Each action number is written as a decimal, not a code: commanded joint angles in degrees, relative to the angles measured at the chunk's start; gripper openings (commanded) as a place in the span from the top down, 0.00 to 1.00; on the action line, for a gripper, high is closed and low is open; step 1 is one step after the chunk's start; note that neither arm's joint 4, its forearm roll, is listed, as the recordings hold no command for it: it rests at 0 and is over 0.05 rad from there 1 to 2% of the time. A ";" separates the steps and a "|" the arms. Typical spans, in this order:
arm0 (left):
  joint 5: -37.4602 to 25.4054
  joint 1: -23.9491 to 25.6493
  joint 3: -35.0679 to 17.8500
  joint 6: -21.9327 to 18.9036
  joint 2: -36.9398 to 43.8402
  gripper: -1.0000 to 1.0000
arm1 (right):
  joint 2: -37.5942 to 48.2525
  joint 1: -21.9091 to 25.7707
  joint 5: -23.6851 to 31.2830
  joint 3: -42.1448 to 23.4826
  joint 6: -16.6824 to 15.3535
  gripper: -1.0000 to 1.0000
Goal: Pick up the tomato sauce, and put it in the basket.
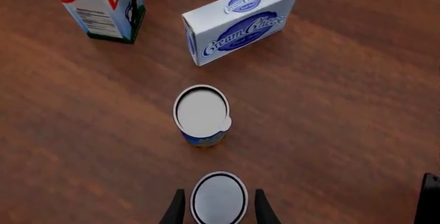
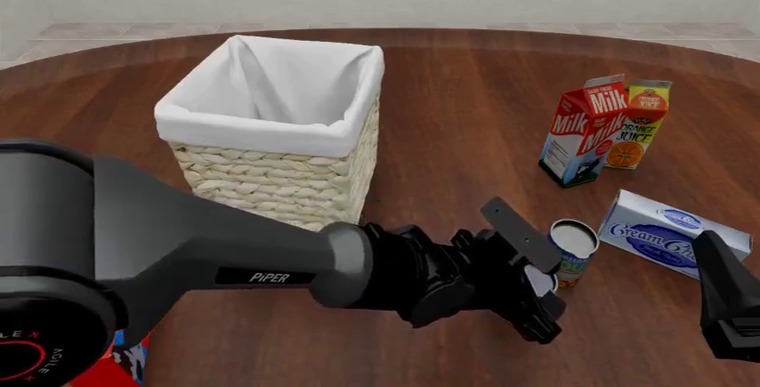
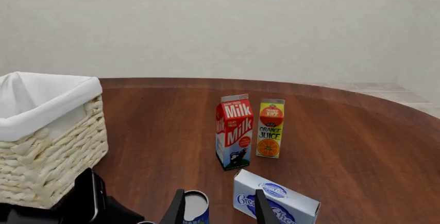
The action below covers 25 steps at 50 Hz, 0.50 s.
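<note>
Silver and round with a dark rim, the lid is all that shows of the small tomato sauce can (image 1: 218, 198); its sides are hidden. It sits between the left tool's (image 1: 220, 193) spread fingers, with a sliver of brown wooden surface (image 1: 343, 131) showing on each side, near the blue-and-yellow can (image 1: 201, 113) and apart from the square cream wicker basket (image 2: 279, 169). The right tool (image 3: 220, 211) is released and empty.

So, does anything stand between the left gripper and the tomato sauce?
Nothing visible. The tomato sauce sits between the open fingers of the left gripper; the blue-and-yellow can stands beyond it, not between.
</note>
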<state>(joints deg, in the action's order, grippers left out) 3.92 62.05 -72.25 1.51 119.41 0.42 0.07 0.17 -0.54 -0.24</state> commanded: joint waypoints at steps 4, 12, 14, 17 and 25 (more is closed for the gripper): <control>0.61 -0.21 0.32 1.11 0.07 0.00 | 0.01 -0.01 0.00 0.00 0.03 0.00; 1.22 -0.05 0.55 1.57 0.55 0.00 | 0.01 0.01 0.00 0.00 0.04 0.00; 1.22 -0.21 0.50 1.48 0.55 0.00 | 0.00 -0.01 0.00 0.00 0.02 0.00; 1.23 -0.45 0.59 1.47 0.25 0.00 | 0.00 0.00 0.00 0.00 -0.02 0.00; 1.06 -1.15 1.01 0.11 -0.51 1.00 | 0.00 0.00 0.00 0.00 0.00 0.00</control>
<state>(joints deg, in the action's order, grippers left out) 4.93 61.48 -71.56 2.87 119.47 0.42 0.07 0.17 -0.54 -0.24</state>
